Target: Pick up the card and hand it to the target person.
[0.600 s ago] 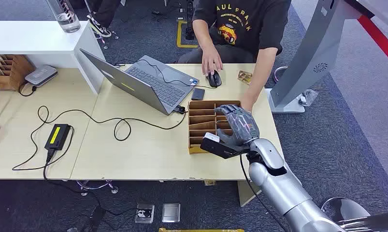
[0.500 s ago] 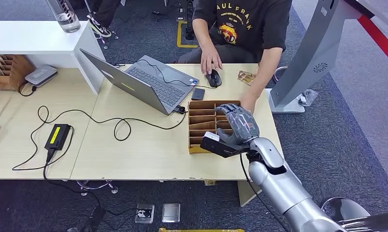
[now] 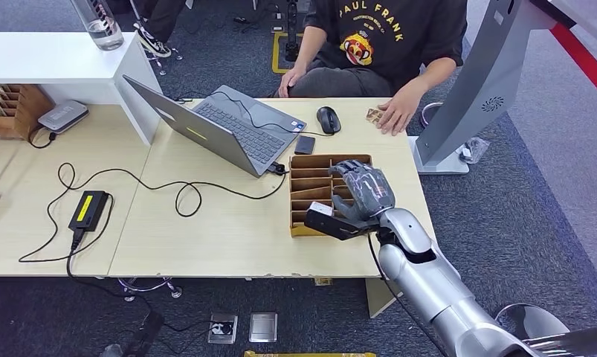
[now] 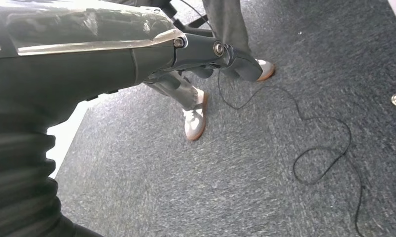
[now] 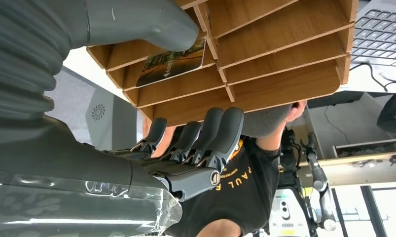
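Note:
A wooden slotted card box stands near the table's right front edge. My right hand hangs over its right half, fingers spread and holding nothing. In the right wrist view a brown-orange card lies in one slot of the box. The thick thumb lies just beside that card, and the darker fingers reach past the box's outer wall. A person in a black T-shirt sits across the table with one hand on another small card. My left hand hangs over the carpet, holding nothing.
An open laptop, a mouse and a small dark device lie behind the box. Cables and a power brick cross the table's left part. A grey stand rises to the right. A person's shoes stand on the carpet.
The person took one hand off the mouse and moved the other from beside the box to the card at the far edge. My right hand edged slightly left over the box.

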Action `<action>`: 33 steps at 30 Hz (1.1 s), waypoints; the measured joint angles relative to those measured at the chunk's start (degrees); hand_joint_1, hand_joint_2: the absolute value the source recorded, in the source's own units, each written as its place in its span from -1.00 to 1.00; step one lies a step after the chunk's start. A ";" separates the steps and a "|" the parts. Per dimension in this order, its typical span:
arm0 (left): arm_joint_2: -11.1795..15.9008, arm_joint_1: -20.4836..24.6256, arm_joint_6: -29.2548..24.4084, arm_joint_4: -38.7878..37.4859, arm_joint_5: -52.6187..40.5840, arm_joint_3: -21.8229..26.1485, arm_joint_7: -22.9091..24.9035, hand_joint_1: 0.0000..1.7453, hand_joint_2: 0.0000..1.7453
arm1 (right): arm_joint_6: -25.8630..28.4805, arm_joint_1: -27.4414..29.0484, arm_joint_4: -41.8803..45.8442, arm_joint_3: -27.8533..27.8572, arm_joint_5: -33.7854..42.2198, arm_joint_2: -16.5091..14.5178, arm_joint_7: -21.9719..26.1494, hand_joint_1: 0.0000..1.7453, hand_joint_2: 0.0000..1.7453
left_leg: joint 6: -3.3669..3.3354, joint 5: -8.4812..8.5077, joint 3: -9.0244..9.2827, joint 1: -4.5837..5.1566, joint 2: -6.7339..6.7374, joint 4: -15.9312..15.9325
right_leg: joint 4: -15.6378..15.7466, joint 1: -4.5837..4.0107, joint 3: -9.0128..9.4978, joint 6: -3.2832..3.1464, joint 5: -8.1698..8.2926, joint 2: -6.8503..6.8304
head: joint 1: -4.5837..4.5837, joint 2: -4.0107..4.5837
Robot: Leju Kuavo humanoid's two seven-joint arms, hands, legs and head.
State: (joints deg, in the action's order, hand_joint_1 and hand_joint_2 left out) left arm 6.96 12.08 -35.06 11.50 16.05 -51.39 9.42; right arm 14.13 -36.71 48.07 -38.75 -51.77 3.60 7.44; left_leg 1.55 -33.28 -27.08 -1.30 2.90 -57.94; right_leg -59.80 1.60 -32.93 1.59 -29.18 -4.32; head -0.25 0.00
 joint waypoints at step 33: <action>-0.01 2.15 -0.34 0.00 -0.60 -0.01 -0.27 -1.00 1.00 | 0.94 -2.14 -6.72 -0.19 -1.65 -0.81 -0.79 -0.06 1.00 | 0.00 0.00 0.00 0.00 0.00 0.00 | 0.00 0.00 -0.02 0.00 0.00 0.00 | -0.01 0.00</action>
State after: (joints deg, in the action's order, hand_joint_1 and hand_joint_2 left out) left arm 6.95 14.23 -35.40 11.50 15.45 -51.40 9.15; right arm 15.07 -38.86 41.35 -38.94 -53.41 2.78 6.65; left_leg 1.55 -33.28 -27.08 -1.30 2.90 -57.94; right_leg -59.79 1.59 -32.96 1.59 -29.18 -4.32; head -0.25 0.00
